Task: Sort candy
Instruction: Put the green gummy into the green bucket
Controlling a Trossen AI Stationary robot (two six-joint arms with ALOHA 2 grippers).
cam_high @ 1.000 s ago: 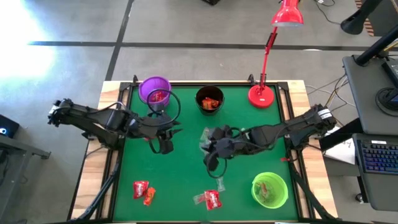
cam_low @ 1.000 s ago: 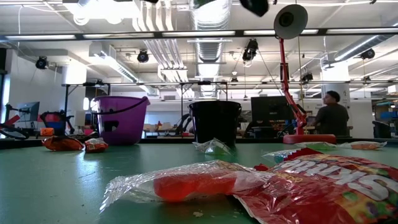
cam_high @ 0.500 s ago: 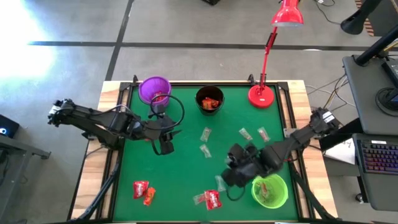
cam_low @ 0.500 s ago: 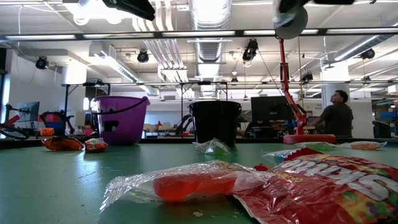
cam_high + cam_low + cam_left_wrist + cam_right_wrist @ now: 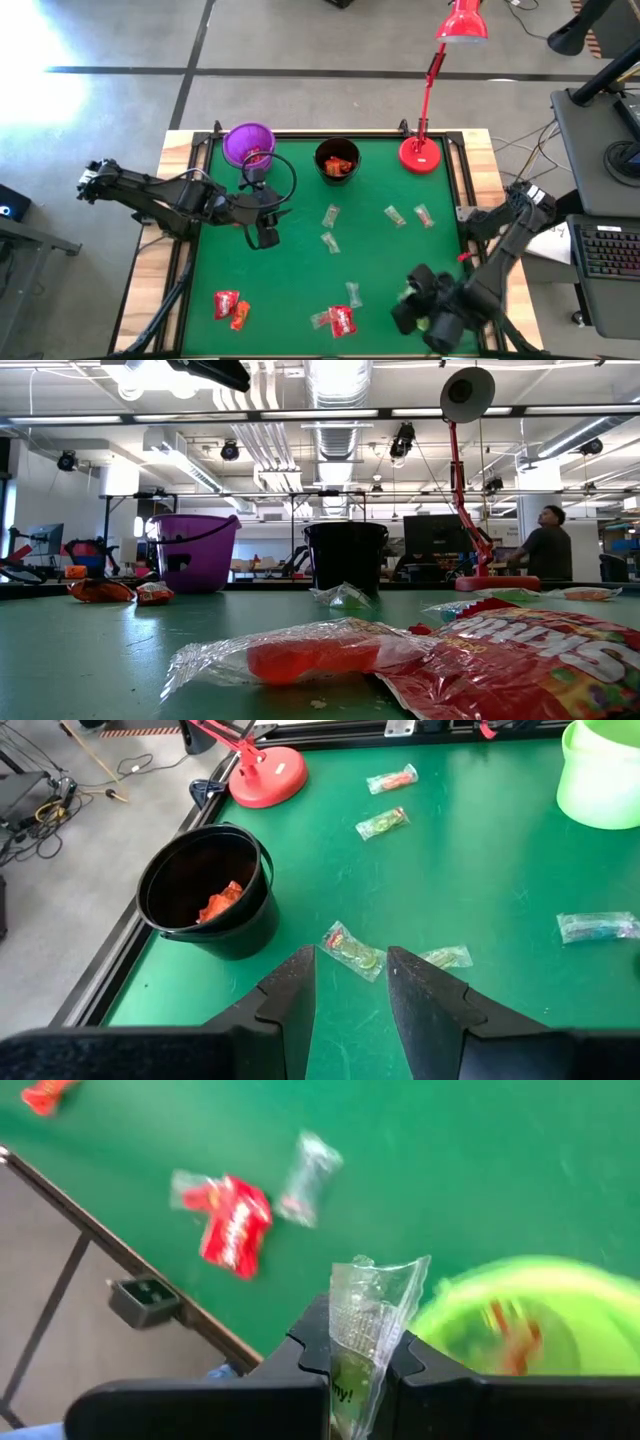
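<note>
One clear candy wrapper [image 5: 372, 1330] clenched in right gripper [image 5: 365, 1355], green cup [image 5: 520, 1320] blurred, mostly hidden overhead, left gripper [image 5: 350, 970] parted, empty.

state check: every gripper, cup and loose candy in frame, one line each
left gripper: open, empty, hovering near the black cup
right gripper: shut on a clear wrapped candy, above the green cup
purple cup: upright, red candy inside
black cup: upright, orange candy inside
green cup: upright, candy inside
clear candies: loose on the mat, unsorted
red candies: loose near the front edge
red desk lamp: standing at the back edge
</note>
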